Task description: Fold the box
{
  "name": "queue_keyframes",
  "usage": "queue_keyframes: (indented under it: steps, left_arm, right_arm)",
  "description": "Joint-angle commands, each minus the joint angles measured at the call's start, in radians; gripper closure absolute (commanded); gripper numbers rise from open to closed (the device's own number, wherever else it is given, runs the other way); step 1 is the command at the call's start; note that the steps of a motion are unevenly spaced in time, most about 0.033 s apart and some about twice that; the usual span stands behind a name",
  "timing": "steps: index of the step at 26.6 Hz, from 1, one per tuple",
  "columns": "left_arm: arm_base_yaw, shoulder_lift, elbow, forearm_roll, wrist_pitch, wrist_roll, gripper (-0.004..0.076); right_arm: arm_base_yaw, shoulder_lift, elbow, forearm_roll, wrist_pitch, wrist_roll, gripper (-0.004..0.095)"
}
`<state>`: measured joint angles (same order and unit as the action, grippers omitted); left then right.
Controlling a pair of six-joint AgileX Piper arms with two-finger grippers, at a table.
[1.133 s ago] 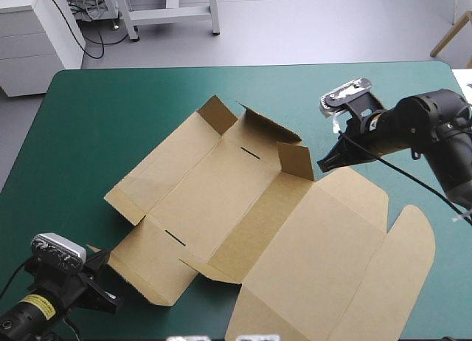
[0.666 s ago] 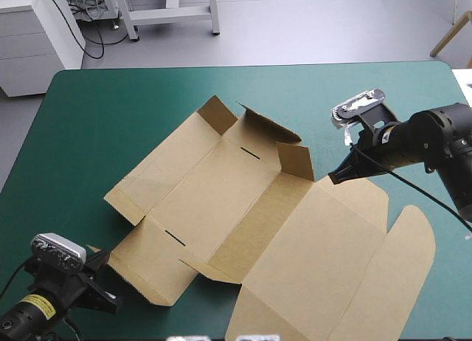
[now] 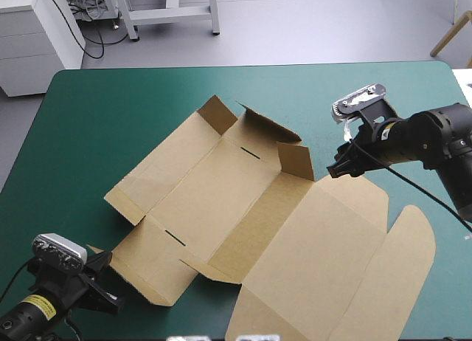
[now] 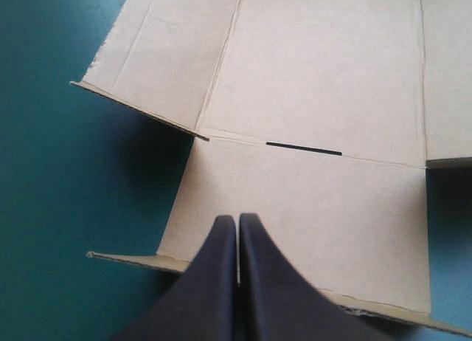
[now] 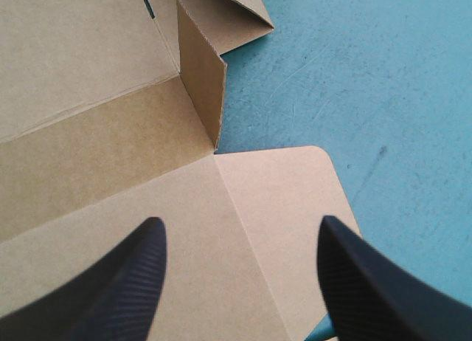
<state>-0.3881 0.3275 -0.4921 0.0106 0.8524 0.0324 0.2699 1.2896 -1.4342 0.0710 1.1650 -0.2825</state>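
The flat brown cardboard box [image 3: 221,186] is light and stiff: grip a flap edge. Your right fingers [image 5: 125,282] gape wide and hold nothing; your left fingers [image 4: 214,282] are pressed together.

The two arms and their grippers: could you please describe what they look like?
Both are black. The left arm carries a yellow label near its wrist; the right arm is thick, rounded and glossy. Each ends in two broad, curved black fins: the left gripper looks smooth, while the right gripper has finely ribbed fingers.
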Motion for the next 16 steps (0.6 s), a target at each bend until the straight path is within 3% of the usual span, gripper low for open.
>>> queue_keyframes:
  steps: [1, 9, 16]
  left_arm:
    - [-0.001, 0.012, -0.028, -0.011, -0.056, -0.001, 0.0734]
    - [-0.001, 0.012, -0.028, -0.011, -0.06, -0.001, 0.0734]
    - [-0.001, 0.012, -0.028, -0.002, -0.065, -0.001, 0.0734]
  right_arm:
    - [-0.003, -0.027, -0.023, 0.022, -0.071, -0.008, 0.0192]
    - [-0.003, -0.02, -0.023, 0.075, -0.19, -0.042, 0.027]
    - [-0.003, 0.057, -0.04, 0.1, -0.207, -0.132, 0.0288]
